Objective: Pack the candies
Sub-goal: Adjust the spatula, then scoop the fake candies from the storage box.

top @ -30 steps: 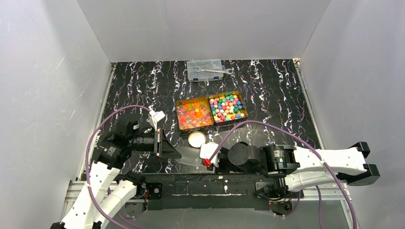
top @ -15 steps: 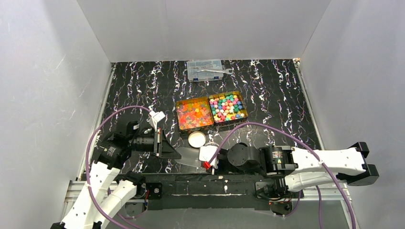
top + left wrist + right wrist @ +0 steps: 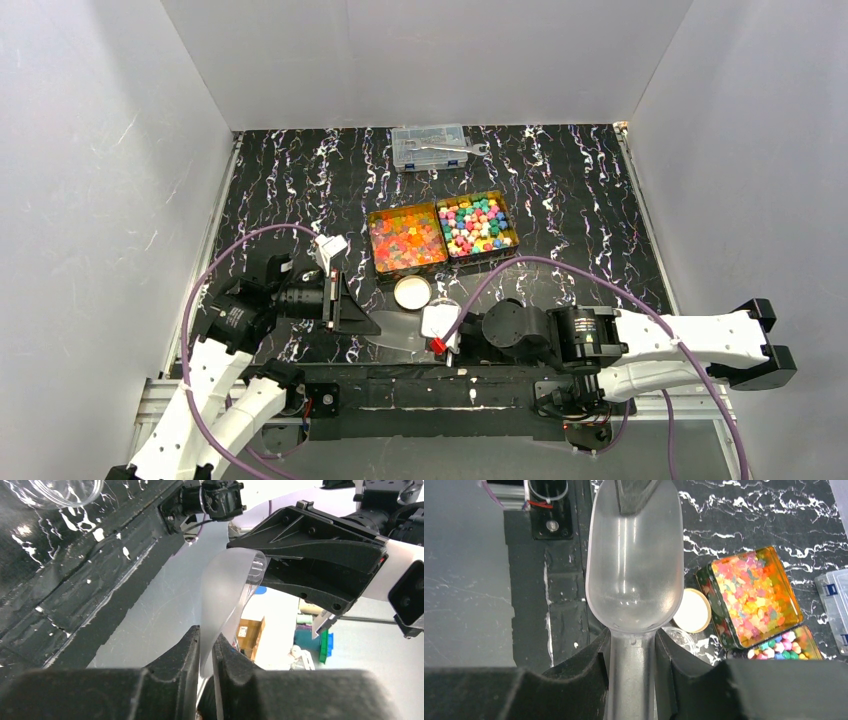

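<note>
Pinches the thin front lip of a translucent scoop (image 3: 634, 570) in the left claw (image 3: 206, 650), fingers closed almost flat together. Clasps the scoop's handle in the right claw (image 3: 631, 652), closed snug on both sides, with nothing in the bowl, near the front edge of the tabletop (image 3: 580, 200). Leaves the candies farther back, well apart from both claws: glossy red, orange and yellow ones (image 3: 405, 238) heaped in one open tin (image 3: 372, 245), pastel ones (image 3: 478, 224) in a second tin (image 3: 513, 228) touching it, behind a round white lid (image 3: 412, 292). Looks like light, hard, rolling stuff, too tiny to pinch singly and quick to scatter. Calls for scooping from the heap, not grasping. Suggests a light, stiff but springy scoop, best held at the handle, not the slick lip.
</note>
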